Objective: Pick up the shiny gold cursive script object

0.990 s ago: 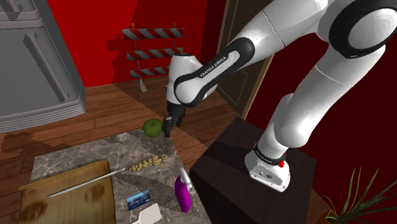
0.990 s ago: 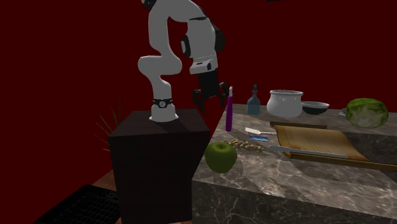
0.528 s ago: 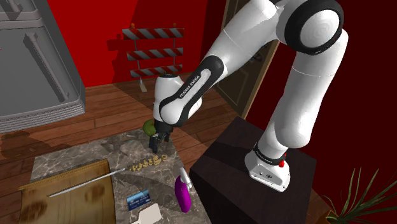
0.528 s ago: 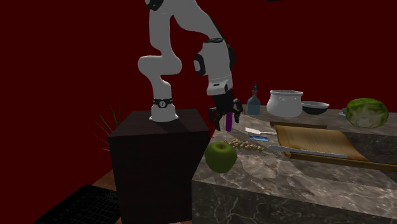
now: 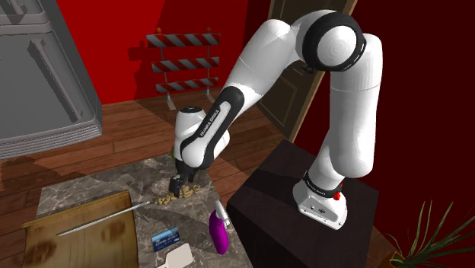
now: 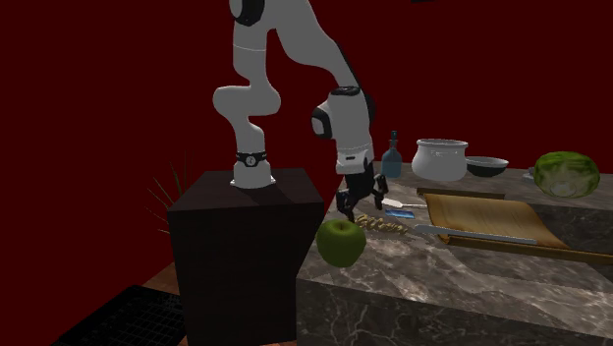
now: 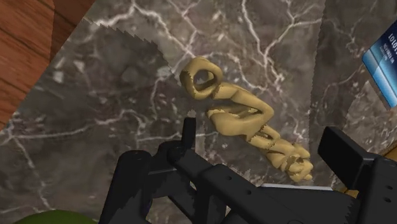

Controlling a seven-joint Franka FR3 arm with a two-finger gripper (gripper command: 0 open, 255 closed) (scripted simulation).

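The gold cursive script object (image 7: 245,118) lies flat on the dark marble table (image 7: 114,95), a looped chain of letters. It also shows as a small gold strip (image 5: 172,197) in the shoulder view and as a thin gold line (image 6: 384,225) in the second exterior view. My black gripper (image 7: 261,135) is open, pointing down at the table just above the object. One finger (image 7: 189,129) stands on one side of it and the other finger (image 7: 343,151) on the far side, and neither touches it. The same gripper (image 5: 180,186) (image 6: 361,203) hangs low over the table's corner.
A green apple (image 6: 341,242) sits at the table corner next to the gripper. A purple bottle (image 5: 219,232), a blue card (image 5: 164,240), a long knife (image 5: 103,219) and a wooden board (image 5: 80,236) lie nearby. A pot (image 6: 440,159), a bowl (image 6: 486,166) and a green cabbage (image 6: 567,175) stand farther along.
The arm has swung down and toward the table. The gripper dropped from above the stand's edge to just over the gold script, still open.
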